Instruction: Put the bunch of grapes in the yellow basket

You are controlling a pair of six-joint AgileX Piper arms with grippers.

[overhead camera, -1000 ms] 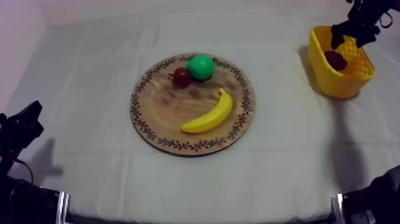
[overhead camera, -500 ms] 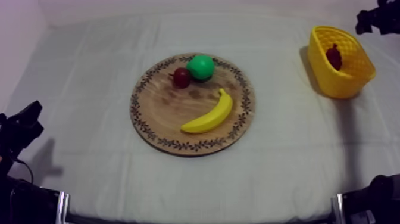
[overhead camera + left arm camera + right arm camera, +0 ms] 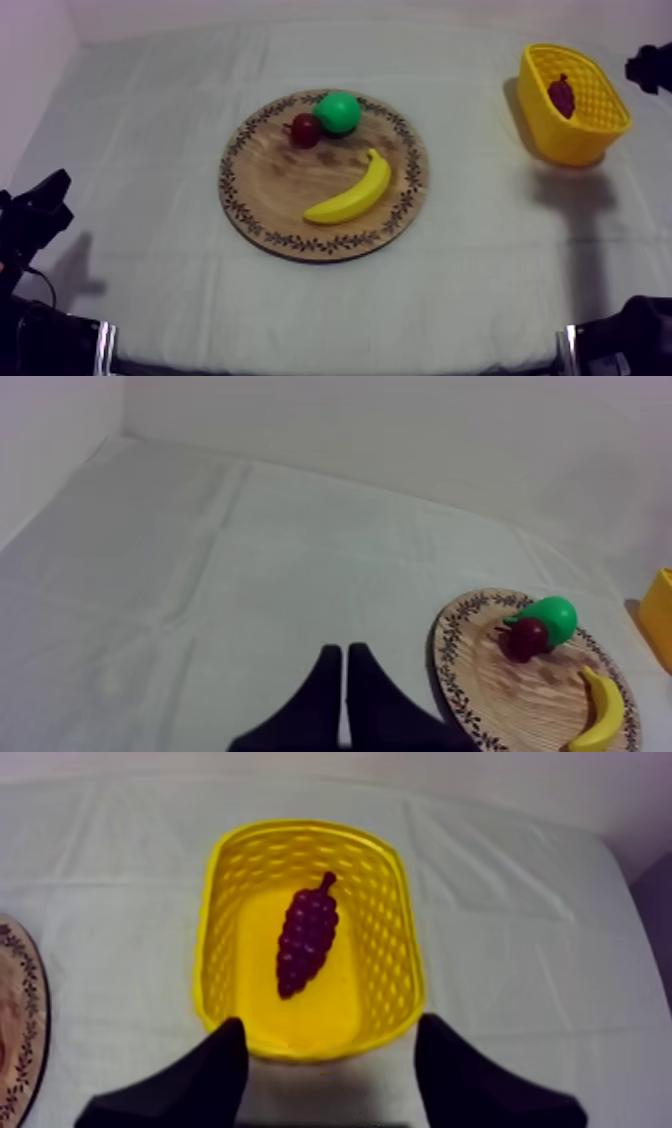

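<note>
top view: one banana, one pear, grapes in one basket.

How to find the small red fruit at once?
Start at the round wooden board. On its far side, the small red fruit lies beside the green pear. It is the only dark red piece there, smaller than the pear and the banana.

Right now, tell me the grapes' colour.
Dark reddish purple; the bunch of grapes lies in the yellow basket, clearest in the right wrist view.
</note>
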